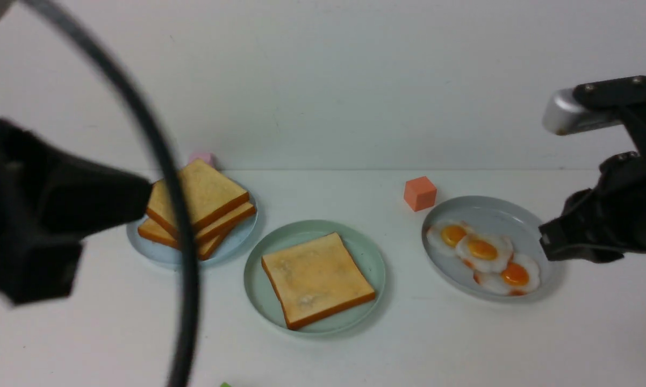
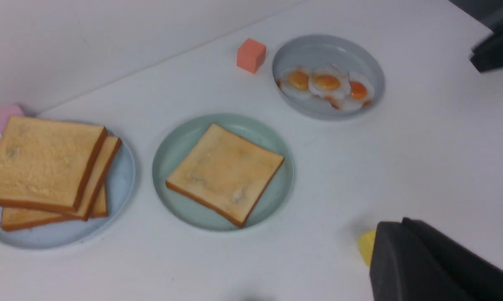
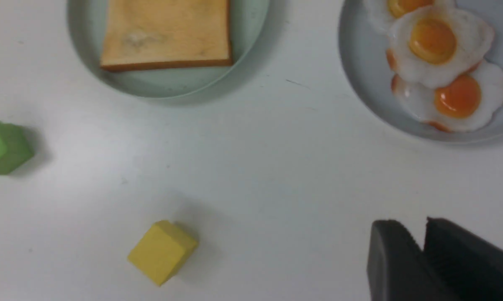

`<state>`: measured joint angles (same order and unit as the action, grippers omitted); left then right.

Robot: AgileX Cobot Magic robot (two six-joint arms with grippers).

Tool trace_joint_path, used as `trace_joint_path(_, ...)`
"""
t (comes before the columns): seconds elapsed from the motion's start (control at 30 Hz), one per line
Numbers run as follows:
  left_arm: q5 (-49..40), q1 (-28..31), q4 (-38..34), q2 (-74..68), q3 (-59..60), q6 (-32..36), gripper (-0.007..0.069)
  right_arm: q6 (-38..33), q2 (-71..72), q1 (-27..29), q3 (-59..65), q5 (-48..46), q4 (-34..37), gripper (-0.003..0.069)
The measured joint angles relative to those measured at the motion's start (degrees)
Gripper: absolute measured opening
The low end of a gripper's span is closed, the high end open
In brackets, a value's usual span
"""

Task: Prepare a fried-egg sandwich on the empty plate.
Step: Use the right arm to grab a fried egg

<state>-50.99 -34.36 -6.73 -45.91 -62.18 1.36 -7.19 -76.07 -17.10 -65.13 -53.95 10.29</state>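
Left gripper point(image 2: 400, 225): jaws clenched, empty. Right gripper point(image 3: 412, 223): jaws slightly parted, empty, near grey plate point(image 1: 465, 207). Toast point(image 1: 317, 279) lies flat on green plate point(image 1: 280, 236), between the arms, apart from both jaws. Eggs point(image 1: 484, 249) on grey plate, nearer right jaws.

White desk point(image 1: 398, 344) against a pale wall. At its centre is a round mint-green plate point(image 1: 377, 290). Toward the robot's left is a pale blue plate point(image 1: 250, 231), a pink block point(image 1: 202, 157) just behind it. Toward the right is a grey plate point(image 1: 463, 201), with an orange block point(image 1: 420, 193) near its rim. Nearer the robot lie a green block point(image 3: 6, 146) and a yellow block point(image 3: 162, 252), apart from the plates.
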Motion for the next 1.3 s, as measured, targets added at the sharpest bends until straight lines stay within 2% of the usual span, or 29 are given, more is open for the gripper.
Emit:
trace_joint_path(0.2, 3.44, 0.00, -2.43, 10.14, 9.23, 1.42, -0.0013, -1.49, -10.57, -1.96, -2.66, 2.59, -3.24, 0.0143)
trace_joint_path(0.23, 5.03, 0.00, -2.77, 11.81, 11.31, 1.49, -0.0013, -1.43, -12.84, -2.97, -3.10, 3.37, -6.22, 0.0146)
trace_joint_path(0.27, 5.24, 0.00, -2.89, 12.05, 11.63, 1.56, -0.0013, -1.43, -13.23, -3.12, -3.17, 3.45, -6.22, 0.0146)
trace_joint_path(0.3, 7.13, 0.00, -3.18, 13.55, 14.14, 1.70, -0.0013, -0.63, -16.18, -4.26, -3.95, 4.23, -11.32, 0.0156)
trace_joint_path(0.33, 7.30, 0.00, -3.24, 13.55, 14.39, 1.70, -0.0013, -0.45, -16.55, -4.37, -3.95, 4.34, -11.90, 0.0158)
trace_joint_path(0.37, 8.35, 0.00, -3.53, 14.04, 16.06, 1.70, -0.0013, 1.38, -19.59, -5.33, -4.97, 5.46, -16.18, 0.0185)
trace_joint_path(0.47, 9.54, 0.00, -3.63, 13.97, 17.83, 1.70, -0.0013, 3.67, -23.90, -6.39, -7.15, 7.59, -21.63, 0.0270)
trace_joint_path(0.5, 9.72, 0.00, -3.63, 13.97, 17.99, 1.70, -0.0013, 4.06, -25.62, -6.62, -8.25, 8.17, -22.56, 0.0321)
trace_joint_path(0.6, 10.35, 0.00, -3.70, 13.97, 18.10, 1.70, -0.0013, 4.31, -29.17, -6.86, -10.55, 8.56, -24.09, 0.0443)
trace_joint_path(0.67, 10.49, 0.00, -3.70, 13.97, 18.10, 1.76, -0.0013, 4.31, -30.66, -6.90, -11.48, 8.70, -24.47, 0.0500)
trace_joint_path(0.73, 10.49, 0.00, -3.70, 13.97, 18.10, 1.87, -0.0013, 4.36, -33.25, -6.90, -12.95, 8.76, -24.67, 0.0601)
trace_joint_path(0.83, 10.49, 0.00, -3.72, 13.97, 18.10, 1.87, -0.0013, 4.36, -35.59, -6.90, -14.03, 9.04, -25.16, 0.0668)
trace_joint_path(0.93, 10.49, 0.00, -3.72, 13.97, 18.10, 2.15, -0.0013, 4.57, -37.24, -6.90, -14.18, 9.16, -27.28, 0.0675)
trace_joint_path(1.3, 10.49, 0.00, -3.89, 13.97, 18.10, 2.73, -0.0013, 5.41, -38.64, -6.97, -14.58, 10.07, -33.10, 0.0594)
